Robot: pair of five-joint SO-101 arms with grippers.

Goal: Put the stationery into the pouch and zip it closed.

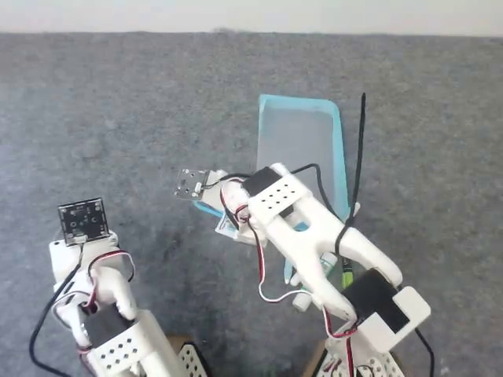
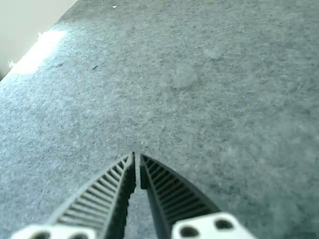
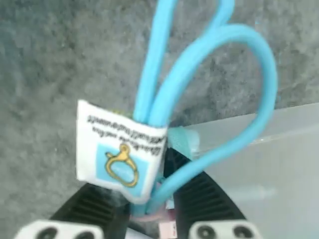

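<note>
A translucent pouch (image 1: 299,141) with cyan edges lies flat on the grey carpet, right of centre. My right arm (image 1: 314,236) stretches over its near end. In the right wrist view, my right gripper (image 3: 149,199) is shut on the pouch's blue cord loop (image 3: 239,84), just where a white paper tag (image 3: 119,154) hangs from it. The pouch's frosted face (image 3: 269,164) lies beside the fingers. My left gripper (image 2: 137,157) is shut on nothing and hovers over bare carpet. The left arm (image 1: 86,259) stands at the near left, far from the pouch.
A thin black cable (image 1: 361,141) runs along the pouch's right edge. A small green object (image 1: 346,276) pokes out beside the right arm, mostly hidden. Grey carpet (image 1: 118,118) covers the table, and a pale wall borders its far edge.
</note>
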